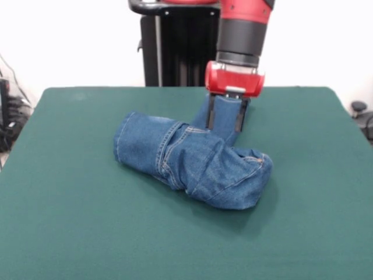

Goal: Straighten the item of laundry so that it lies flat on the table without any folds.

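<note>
We see the gripper (225,122) lowered onto the far side of the jeans (195,162), its two dark fingers (211,111) wide apart with nothing held between them. The jeans lie bunched near the middle of the table (70,221).

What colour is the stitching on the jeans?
Orange-tan stitching on the blue jeans, clearest in the front view.

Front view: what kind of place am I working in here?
Probably a robotics lab test bench, not a home. A green cloth-topped table stands against a bare white wall, the arm's pincer comes down onto a crumpled pair of jeans, and cables trail at the left edge.
</note>
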Robot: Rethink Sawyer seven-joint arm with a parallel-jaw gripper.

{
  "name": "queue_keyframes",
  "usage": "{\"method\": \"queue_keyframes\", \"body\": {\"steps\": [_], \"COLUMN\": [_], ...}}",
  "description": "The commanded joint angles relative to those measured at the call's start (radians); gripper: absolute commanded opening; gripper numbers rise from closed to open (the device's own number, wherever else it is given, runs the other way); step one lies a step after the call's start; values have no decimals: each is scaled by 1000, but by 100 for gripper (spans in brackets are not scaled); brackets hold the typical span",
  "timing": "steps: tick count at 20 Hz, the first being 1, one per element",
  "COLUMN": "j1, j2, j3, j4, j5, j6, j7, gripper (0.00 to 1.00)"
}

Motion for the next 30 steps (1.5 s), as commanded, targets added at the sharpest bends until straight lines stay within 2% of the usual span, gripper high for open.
{"method": "queue_keyframes", "body": {"steps": [1,7,11,16,19,22,24,28,30], "j1": [-9,4,34,139,203,261,247,149,112], "j2": [125,108,33,-86,-112,-101,-101,-111,-89], "j3": [128,102,73,-9,-54,-94,-74,15,45], "j4": [30,54,106,203,253,271,273,246,233], "j5": [28,40,66,177,243,292,289,204,178], "j6": [-150,-298,-345,-460,-569,-728,-661,-459,-431], "j7": [324,346,342,336,336,328,337,310,314], "gripper": [100,100,100,100,100,100,100,100,100]}}
